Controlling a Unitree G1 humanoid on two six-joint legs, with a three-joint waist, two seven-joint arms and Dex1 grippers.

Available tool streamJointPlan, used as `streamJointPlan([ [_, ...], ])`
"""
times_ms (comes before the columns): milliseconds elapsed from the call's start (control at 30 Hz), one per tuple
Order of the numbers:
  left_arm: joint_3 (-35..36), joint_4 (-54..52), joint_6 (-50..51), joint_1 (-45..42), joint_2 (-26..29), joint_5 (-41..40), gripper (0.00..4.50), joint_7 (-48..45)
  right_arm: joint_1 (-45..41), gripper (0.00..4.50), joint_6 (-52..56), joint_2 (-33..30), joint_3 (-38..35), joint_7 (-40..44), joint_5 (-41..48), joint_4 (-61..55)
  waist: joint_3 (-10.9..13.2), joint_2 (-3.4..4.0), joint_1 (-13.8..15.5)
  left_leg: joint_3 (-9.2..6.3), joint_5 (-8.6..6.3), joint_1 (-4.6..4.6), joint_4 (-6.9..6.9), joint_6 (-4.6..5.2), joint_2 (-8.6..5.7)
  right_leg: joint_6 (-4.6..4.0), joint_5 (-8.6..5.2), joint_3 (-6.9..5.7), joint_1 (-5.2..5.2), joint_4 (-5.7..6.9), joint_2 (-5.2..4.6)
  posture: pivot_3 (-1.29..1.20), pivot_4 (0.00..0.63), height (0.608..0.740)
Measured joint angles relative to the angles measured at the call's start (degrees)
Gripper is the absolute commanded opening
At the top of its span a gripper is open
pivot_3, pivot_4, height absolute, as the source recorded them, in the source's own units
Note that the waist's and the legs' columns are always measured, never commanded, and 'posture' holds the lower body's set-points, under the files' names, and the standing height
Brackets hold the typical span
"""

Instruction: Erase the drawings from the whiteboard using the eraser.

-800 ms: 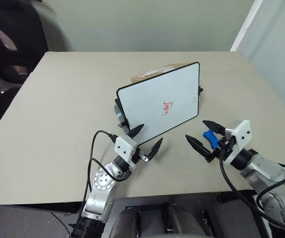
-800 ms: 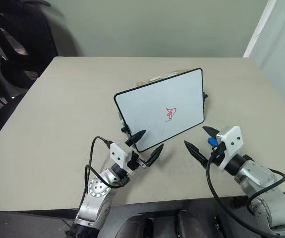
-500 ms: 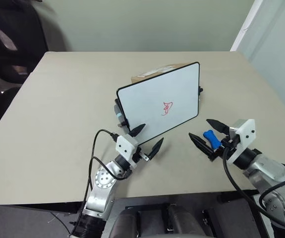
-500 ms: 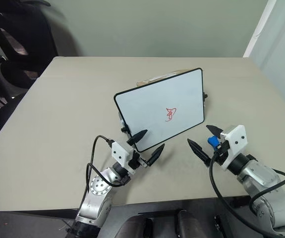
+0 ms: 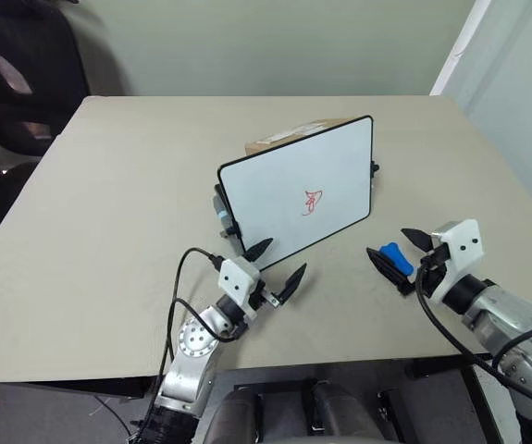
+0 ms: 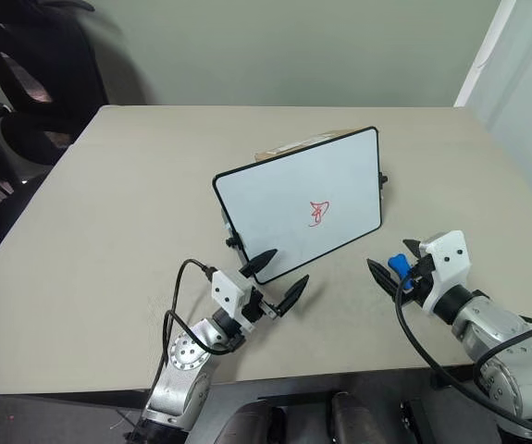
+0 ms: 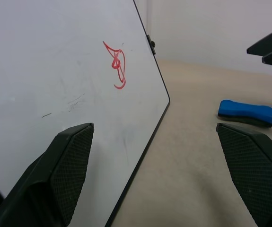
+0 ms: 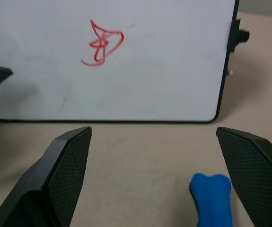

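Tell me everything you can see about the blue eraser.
The eraser is a small bright blue piece, plastic by its look, with a bone-like waisted outline and a darker underside. It lies flat on the beige table, apart from the whiteboard, between the open fingers of the right pincer, which is not gripping it.

Red drawings (image 5: 313, 201), white whiteboard (image 5: 275, 190), blue eraser (image 5: 394, 255)
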Motion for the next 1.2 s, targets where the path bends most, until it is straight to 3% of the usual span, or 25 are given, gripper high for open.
streamJointPlan([
  [567, 0.0, -3.8, 0.4, 2.9, -0.6, -0.1, 4.5, 1.2, -8.3, 4.46, 14.8, -4.0, 4.7, -3.2, -4.2, 13.2, 0.0, 0.0, 0.0, 0.01, -0.01, -0.01, -0.03, 0.01, 0.0, 0.04, 0.0, 0.0, -0.04, 0.01, 0.0, 0.0, 0.15, 0.74],
  [667, 0.0, -4.7, 0.7, 3.2, -0.6, -0.3, 4.5, 1.2, -9.2, 3.9, 16.5, -4.1, 5.5, -3.3, -4.7, 14.6, 0.0, 0.0, 0.0, 0.01, -0.01, -0.01, -0.02, 0.01, 0.0, 0.04, 0.0, 0.0, -0.04, 0.0, 0.0, 0.0, 0.15, 0.74],
  [900, 0.2, -5.0, 1.2, 3.9, -0.4, -0.8, 4.5, 1.2, -9.4, 1.44, 17.3, -4.6, 6.4, -3.4, -6.3, 14.8, 0.0, 0.0, 0.1, 0.01, -0.02, -0.01, -0.03, 0.03, 0.0, 0.02, -0.02, 0.0, -0.04, 0.01, 0.0, 0.0, 0.15, 0.74],
  [1000, 0.2, -5.4, 1.2, 3.9, -0.3, -1.2, 4.5, 1.2, -9.4, 0.63, 17.0, -4.6, 6.5, -3.3, -6.5, 14.5, 0.0, 0.0, 0.0, 0.01, -0.02, -0.01, 0.0, 0.03, 0.0, 0.04, 0.0, 0.0, -0.02, 0.01, 0.0, 0.0, 0.15, 0.74],
  [1200, 0.4, -6.0, 1.4, 3.8, 0.1, -1.2, 4.5, 1.3, -10.9, 0.63, 14.5, -2.3, 6.2, -3.1, -5.2, 8.7, 0.0, 0.01, -0.2, 0.01, -0.02, -0.01, -0.02, 0.03, 0.0, 0.02, 0.01, 0.0, -0.07, 0.04, 0.0, 0.0, 0.15, 0.74],
])
